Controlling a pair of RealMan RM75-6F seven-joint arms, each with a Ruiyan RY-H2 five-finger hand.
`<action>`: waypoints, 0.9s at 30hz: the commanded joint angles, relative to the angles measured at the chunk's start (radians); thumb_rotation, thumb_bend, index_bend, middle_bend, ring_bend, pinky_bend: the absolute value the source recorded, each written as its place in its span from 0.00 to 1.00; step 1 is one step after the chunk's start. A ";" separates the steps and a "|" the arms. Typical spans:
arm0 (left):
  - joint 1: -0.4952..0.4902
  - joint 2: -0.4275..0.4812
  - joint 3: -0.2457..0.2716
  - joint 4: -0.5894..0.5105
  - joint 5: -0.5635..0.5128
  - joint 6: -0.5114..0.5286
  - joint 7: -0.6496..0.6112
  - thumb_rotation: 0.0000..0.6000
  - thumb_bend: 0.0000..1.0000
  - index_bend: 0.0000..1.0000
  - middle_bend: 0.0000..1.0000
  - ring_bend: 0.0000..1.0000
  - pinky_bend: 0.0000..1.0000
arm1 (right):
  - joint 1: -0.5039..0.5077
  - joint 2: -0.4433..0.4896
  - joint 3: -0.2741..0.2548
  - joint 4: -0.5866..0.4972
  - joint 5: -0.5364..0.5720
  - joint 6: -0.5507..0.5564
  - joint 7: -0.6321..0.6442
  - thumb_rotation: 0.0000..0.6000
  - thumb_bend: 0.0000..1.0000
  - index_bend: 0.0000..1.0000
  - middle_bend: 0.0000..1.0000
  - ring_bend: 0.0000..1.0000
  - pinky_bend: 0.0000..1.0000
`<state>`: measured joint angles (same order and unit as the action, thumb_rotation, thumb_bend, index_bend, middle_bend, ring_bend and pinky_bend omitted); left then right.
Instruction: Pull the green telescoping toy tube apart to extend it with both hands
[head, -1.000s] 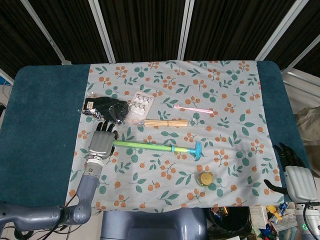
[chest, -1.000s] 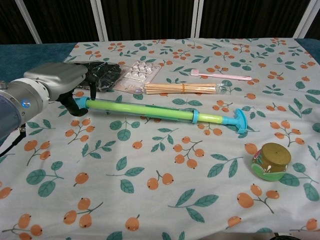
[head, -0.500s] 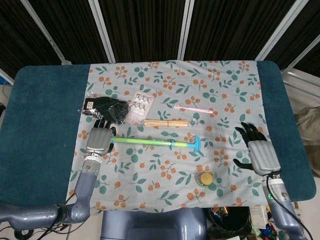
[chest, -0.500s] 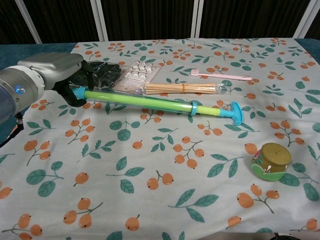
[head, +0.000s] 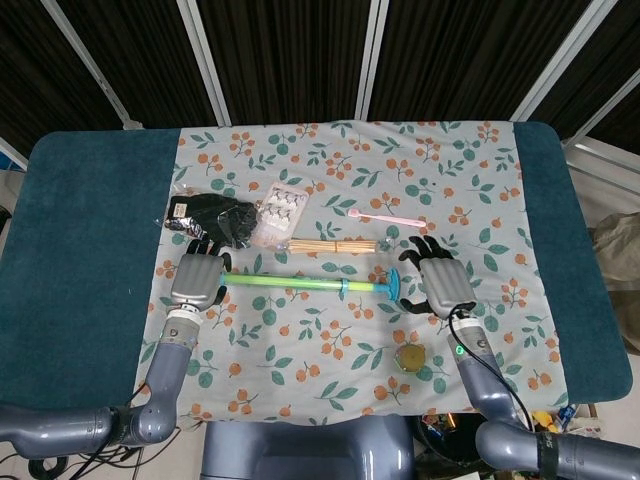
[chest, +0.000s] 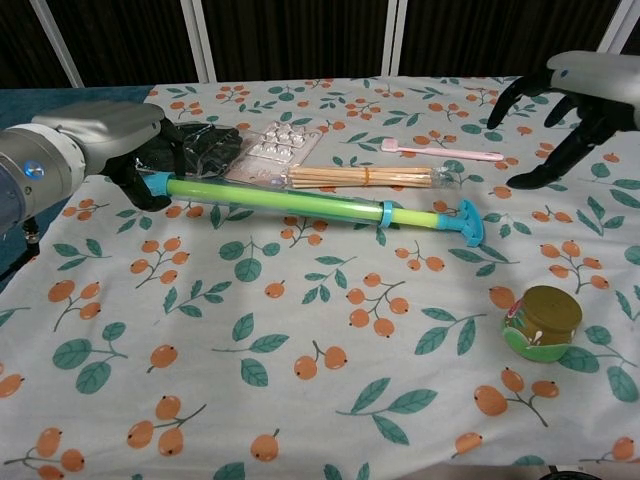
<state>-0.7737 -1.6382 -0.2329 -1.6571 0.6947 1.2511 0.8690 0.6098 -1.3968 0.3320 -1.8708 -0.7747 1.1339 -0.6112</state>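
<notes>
The green telescoping tube (head: 295, 284) (chest: 290, 201) lies left to right across the floral cloth, with a blue ring and a blue T-handle (head: 395, 287) (chest: 470, 220) at its right end. My left hand (head: 198, 278) (chest: 100, 150) grips the tube's left end, fingers wrapped around it. My right hand (head: 440, 285) (chest: 578, 92) hovers just right of the T-handle with its fingers spread, holding nothing and not touching the tube. In the chest view it sits high at the right edge.
Behind the tube lie a black bag (head: 215, 215) (chest: 205, 148), a blister pack (head: 280, 210) (chest: 278, 145), a bundle of wooden sticks (head: 335, 245) (chest: 365, 177) and a pink spoon (head: 388, 217) (chest: 440, 151). A small green-and-gold jar (head: 411, 357) (chest: 541, 322) stands near the front right.
My right hand has come in from the table's right edge to just beside the blue handle. My left hand has kept its grip and drawn the tube slightly back and left.
</notes>
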 joint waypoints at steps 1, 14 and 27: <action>-0.003 -0.001 0.001 0.000 0.002 -0.001 -0.002 1.00 0.36 0.52 0.18 0.02 0.13 | 0.055 -0.063 0.018 0.052 0.087 -0.005 -0.025 1.00 0.16 0.34 0.08 0.04 0.19; -0.015 -0.016 0.004 0.020 -0.005 -0.011 -0.017 1.00 0.36 0.52 0.18 0.02 0.13 | 0.124 -0.167 0.010 0.209 0.235 -0.003 -0.028 1.00 0.19 0.39 0.08 0.04 0.19; -0.016 -0.027 0.006 0.042 -0.001 -0.020 -0.053 1.00 0.36 0.52 0.18 0.02 0.13 | 0.141 -0.237 -0.001 0.288 0.300 0.005 0.006 1.00 0.19 0.39 0.08 0.04 0.19</action>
<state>-0.7901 -1.6647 -0.2274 -1.6176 0.6916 1.2330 0.8186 0.7487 -1.6300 0.3314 -1.5860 -0.4776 1.1374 -0.6084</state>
